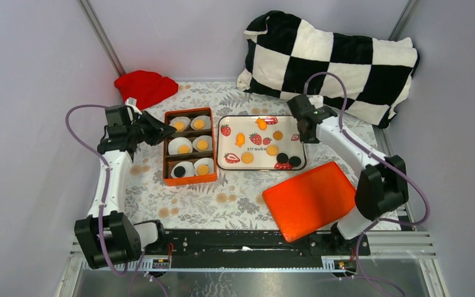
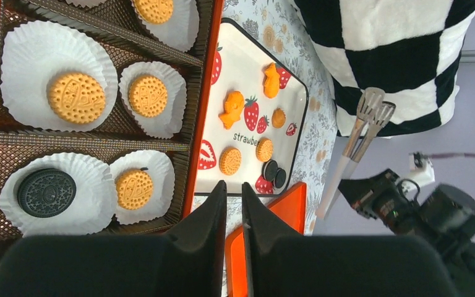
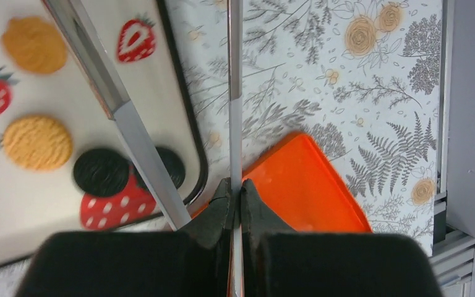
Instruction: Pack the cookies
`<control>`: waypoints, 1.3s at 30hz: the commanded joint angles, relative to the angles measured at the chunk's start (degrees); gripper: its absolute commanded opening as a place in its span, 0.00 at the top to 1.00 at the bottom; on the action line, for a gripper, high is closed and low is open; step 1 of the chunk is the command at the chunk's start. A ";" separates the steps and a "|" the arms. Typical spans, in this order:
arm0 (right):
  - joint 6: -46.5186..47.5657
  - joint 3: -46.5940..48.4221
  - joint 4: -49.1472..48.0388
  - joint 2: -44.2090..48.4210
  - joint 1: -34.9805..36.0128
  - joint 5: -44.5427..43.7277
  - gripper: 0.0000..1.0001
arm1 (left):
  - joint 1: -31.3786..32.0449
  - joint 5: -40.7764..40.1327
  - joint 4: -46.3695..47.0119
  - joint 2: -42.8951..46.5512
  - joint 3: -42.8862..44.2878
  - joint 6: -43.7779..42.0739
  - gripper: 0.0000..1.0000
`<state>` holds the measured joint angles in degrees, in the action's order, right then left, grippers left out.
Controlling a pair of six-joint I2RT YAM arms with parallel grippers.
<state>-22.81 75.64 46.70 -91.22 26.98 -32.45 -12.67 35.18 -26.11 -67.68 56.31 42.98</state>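
— So, where does the right tool [image 3: 235, 189] stand?

— Clamped on the tongs [image 3: 130, 124]. Their 2 blades point toward the checkered pillow, away from the near right corner of the tray [image 2: 244, 55] and the 2 black cookies [image 3: 101, 172] lying just beside each other.

— And the left tool [image 2: 233, 187]?

— Narrow, holding nothing, at the left side of the box [image 2: 199, 105]. All 6 liners [image 2: 31, 55] visible there hold a cookie: 5 orange, 1 black.

— What makes this pick go well?

— I judge the pair to be the trouble. Set 1 blade on each side of a single black cookie, not across both. Come down level, squeeze gently and lift straight, because the tray rim is close. The orange lid [image 1: 309, 199] lies on the desk [image 1: 241, 198] just near and right of that corner, so keep clear of it.
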 commanded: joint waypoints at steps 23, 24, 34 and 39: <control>6.58 9.95 -14.60 -18.66 -15.82 13.28 0.37 | 5.98 -7.03 4.90 -4.53 -1.07 -1.32 0.85; 6.43 8.93 -14.62 -16.61 -15.86 13.80 0.36 | 6.63 -7.40 4.95 -4.90 -1.17 -1.26 0.85; 5.19 -8.06 -12.60 7.46 -1.58 19.85 0.40 | 14.63 -13.63 5.36 -6.64 -4.34 -1.26 0.97; 0.38 -17.30 -11.91 16.42 6.24 23.85 0.41 | 17.78 -17.49 2.46 -7.09 -6.43 -1.55 1.00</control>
<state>-18.17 64.38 32.18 -79.68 30.24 -12.64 2.90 22.90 -23.16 -74.39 51.83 42.65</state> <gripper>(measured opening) 0.596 0.003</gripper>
